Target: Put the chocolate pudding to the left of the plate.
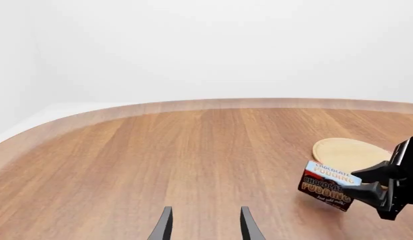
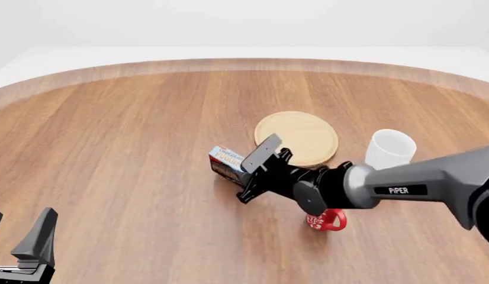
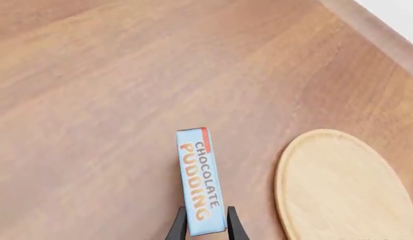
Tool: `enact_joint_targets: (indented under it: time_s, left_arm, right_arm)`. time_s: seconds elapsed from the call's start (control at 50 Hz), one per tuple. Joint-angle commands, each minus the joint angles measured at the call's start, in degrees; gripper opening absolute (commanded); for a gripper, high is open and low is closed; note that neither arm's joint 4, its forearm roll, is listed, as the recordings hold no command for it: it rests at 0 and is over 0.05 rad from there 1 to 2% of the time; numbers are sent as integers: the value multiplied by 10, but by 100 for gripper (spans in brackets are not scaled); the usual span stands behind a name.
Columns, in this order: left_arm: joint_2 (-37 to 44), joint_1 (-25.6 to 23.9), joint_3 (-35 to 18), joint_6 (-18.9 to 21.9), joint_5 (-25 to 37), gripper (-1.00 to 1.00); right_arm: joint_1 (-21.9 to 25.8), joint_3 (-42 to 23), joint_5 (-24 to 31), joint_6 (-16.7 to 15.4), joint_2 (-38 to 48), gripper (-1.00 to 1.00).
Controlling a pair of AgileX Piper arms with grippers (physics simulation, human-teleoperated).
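Placement step: right gripper (image 3: 206,227) clamps small brown-and-blue chocolate pudding box (image 3: 201,187) beside round tan wooden plate (image 3: 340,185); next, lower and release.

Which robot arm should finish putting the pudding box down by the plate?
The right. Its right gripper already pinches the chocolate pudding just left of the plate, while the left gripper sits open far away.

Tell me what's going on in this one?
The right arm's tool is shut on the pudding box, holding it just left of the wooden plate, low over the table. The left tool sits open and idle. A white mug and a red mug stand to the right.
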Motion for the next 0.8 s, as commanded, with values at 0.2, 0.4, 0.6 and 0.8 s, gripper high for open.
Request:
enact_joint_targets:
  time_s: [0.2, 0.4, 0.6, 0.8]
  left_arm:
    - [0, 0, 0, 0, 0, 100]
    - [0, 0, 0, 0, 0, 100]
    - [0, 0, 0, 0, 0, 100]
    - [0, 0, 0, 0, 0, 100]
  right_arm:
    - [7, 26, 20, 9, -83, -100]
    - [12, 0, 60, 10, -100, -100]
    - [-4, -81, 108, 1, -79, -100]
    - [-9, -140, 136, -11, -46, -100]
